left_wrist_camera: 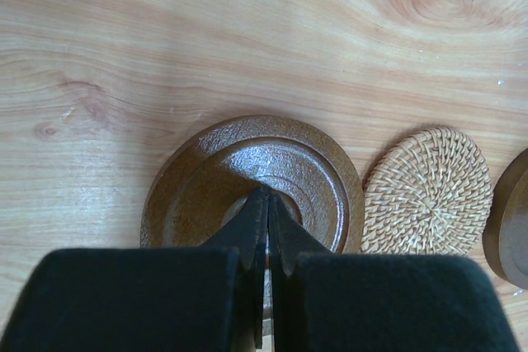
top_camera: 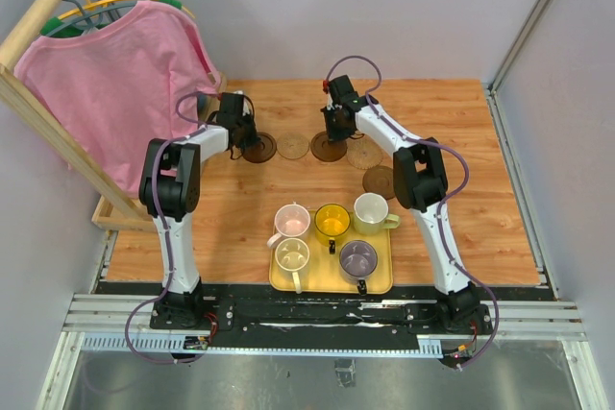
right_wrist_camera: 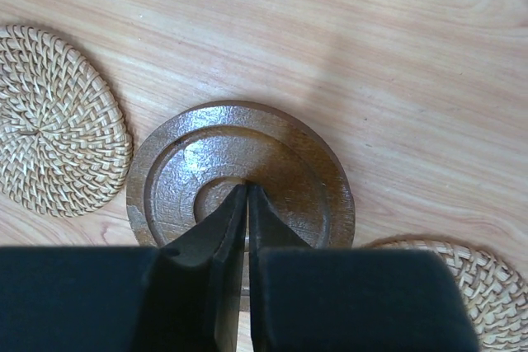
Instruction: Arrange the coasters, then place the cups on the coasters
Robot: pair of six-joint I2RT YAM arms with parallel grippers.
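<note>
Closed left pincer (left_wrist_camera: pixel 266 197) over brown coaster (left_wrist_camera: pixel 202 183), closed right pincer (right_wrist_camera: pixel 247 193), ringed coaster (right_wrist_camera: pixel 301 166)

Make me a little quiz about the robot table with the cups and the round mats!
1. True or false: one cup already stands on a coaster.
2. How many coasters lie on the table? A three, B five, C seven.
3. Fill in: the shut left gripper points at a dark ____ coaster.
Key: 1 false, all cups are at the tray; 2 B; 3 brown.
</note>
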